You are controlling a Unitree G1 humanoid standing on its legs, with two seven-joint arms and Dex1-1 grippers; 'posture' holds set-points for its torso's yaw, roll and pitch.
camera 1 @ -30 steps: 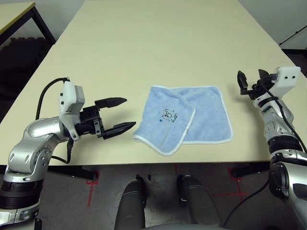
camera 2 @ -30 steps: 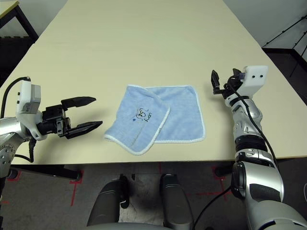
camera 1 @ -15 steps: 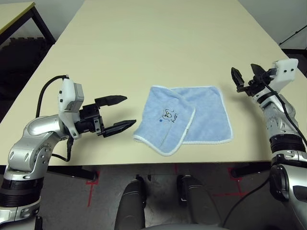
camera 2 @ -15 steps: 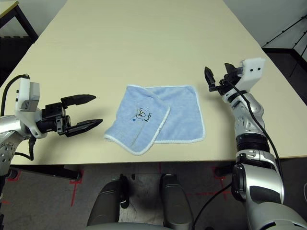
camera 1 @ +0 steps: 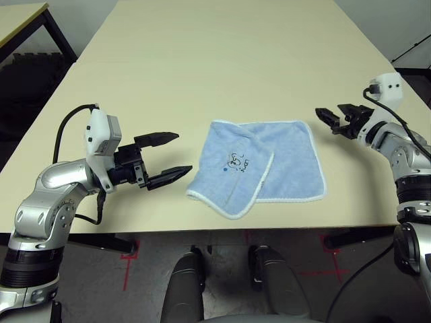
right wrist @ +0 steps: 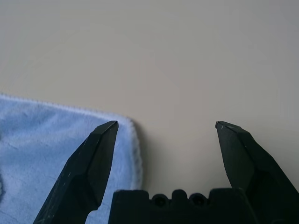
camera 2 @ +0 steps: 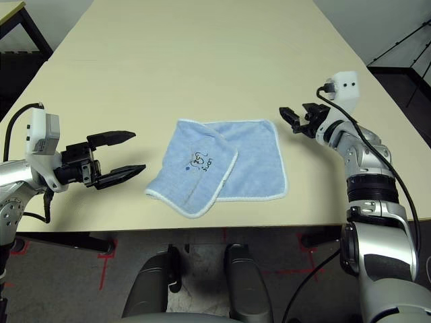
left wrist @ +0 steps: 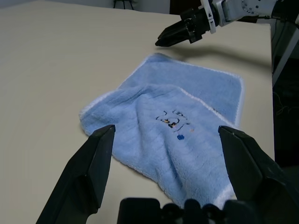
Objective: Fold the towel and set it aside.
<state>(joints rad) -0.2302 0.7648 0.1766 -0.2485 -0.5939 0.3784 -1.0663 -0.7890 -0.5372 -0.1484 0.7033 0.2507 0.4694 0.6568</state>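
Half-folded towel lies on the surface between two empty hands — left hand and right hand, both spread.

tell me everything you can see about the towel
The towel is a small light-blue terry cloth with white stitched edging. It lies flat near the front edge of the table, partly folded: its left part is turned over diagonally onto the rest, showing a small dark embroidered motif and a blue dot. Nothing grips it. The open left gripper hovers just left of it; the open right gripper is at its far right corner.
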